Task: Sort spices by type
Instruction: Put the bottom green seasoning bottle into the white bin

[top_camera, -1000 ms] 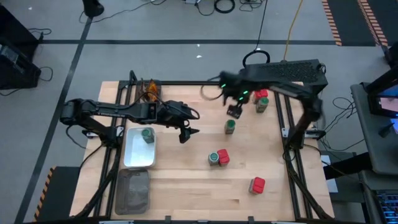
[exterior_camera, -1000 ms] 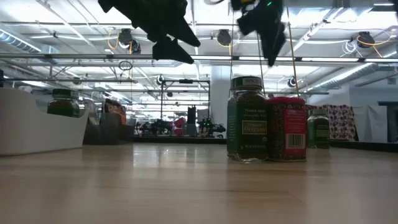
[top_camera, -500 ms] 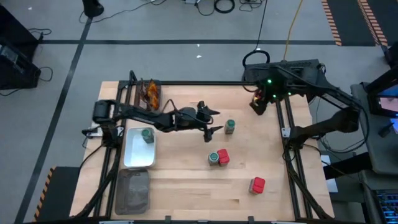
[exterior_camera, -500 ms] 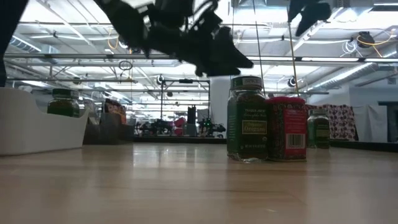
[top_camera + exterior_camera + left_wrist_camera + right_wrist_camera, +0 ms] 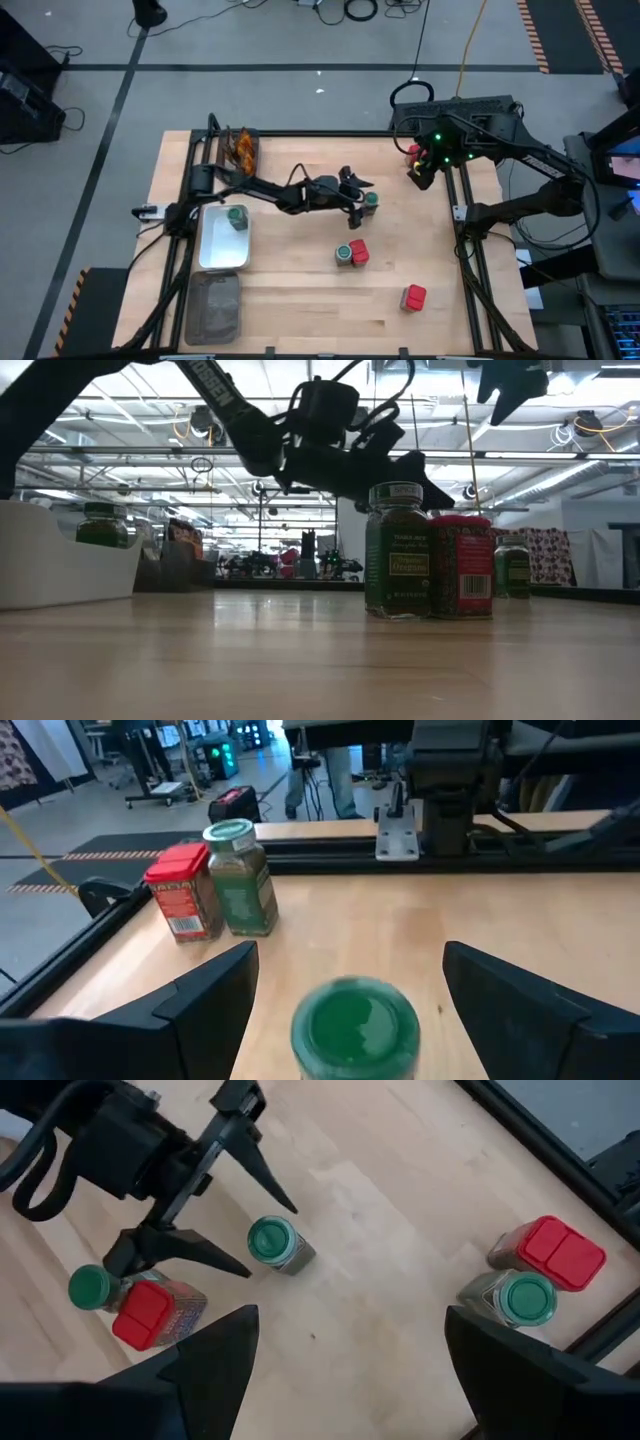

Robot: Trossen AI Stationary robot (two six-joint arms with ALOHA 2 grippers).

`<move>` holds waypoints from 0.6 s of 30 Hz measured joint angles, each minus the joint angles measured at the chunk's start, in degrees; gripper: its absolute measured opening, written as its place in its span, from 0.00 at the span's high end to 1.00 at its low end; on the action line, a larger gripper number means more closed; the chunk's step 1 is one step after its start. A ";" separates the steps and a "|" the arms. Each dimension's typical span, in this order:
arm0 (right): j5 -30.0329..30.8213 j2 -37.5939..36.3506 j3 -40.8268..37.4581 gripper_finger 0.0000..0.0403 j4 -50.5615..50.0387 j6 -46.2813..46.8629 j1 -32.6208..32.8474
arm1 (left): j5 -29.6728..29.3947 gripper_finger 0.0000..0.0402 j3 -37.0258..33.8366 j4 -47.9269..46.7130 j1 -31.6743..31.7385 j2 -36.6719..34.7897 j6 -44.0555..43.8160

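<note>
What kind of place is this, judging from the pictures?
Probably a robotics lab or workshop hall, not a kitchen. The wooden table sits in a black metal frame on a grey floor with loose cables and striped tape. The low view shows a large open room with ceiling lights behind the spice jar.

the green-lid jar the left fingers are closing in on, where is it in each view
High view: jar mid-table, at the left gripper.
Low view: cannot tell; the near jar is another one.
Left wrist view: jar, bottom centre between the fingers.
Right wrist view: jar, centre-left.
Shared landmark: the jar-and-red-box pair.
</note>
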 joint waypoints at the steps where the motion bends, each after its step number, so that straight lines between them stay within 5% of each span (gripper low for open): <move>1: -0.61 0.00 0.00 0.25 -0.16 -0.11 0.00 | -0.07 0.20 0.40 -0.09 0.03 0.20 0.08; 18: -1.29 0.02 -0.02 0.25 -1.07 -2.20 0.02 | 0.32 0.20 4.43 -4.77 0.36 4.77 -1.65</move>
